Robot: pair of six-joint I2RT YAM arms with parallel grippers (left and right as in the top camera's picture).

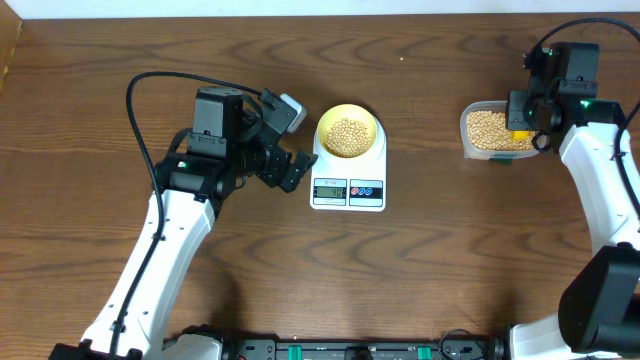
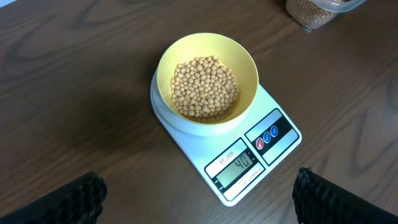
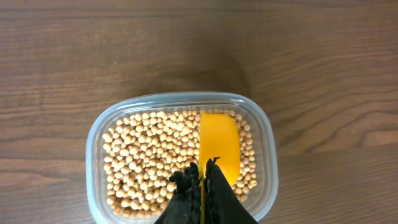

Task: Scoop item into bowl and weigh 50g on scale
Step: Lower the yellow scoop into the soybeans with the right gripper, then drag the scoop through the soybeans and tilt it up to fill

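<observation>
counts: one bowl (image 2: 249,68), one scale (image 2: 202,149), one tub (image 3: 99,134), one scoop (image 3: 219,146).
beans (image 2: 204,87): sat in bowl on scale, ahead of left tool; more filled tub.
left tool (image 2: 199,200): gaped wide, empty.
right tool (image 3: 202,186): pinched scoop, which lay in tub.

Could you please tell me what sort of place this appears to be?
Likely a robotics lab workbench, not a kitchen: a wood-grain table, two robot arms, and a scale bearing a bowl of beans, with a tub and yellow scoop nearby.
</observation>
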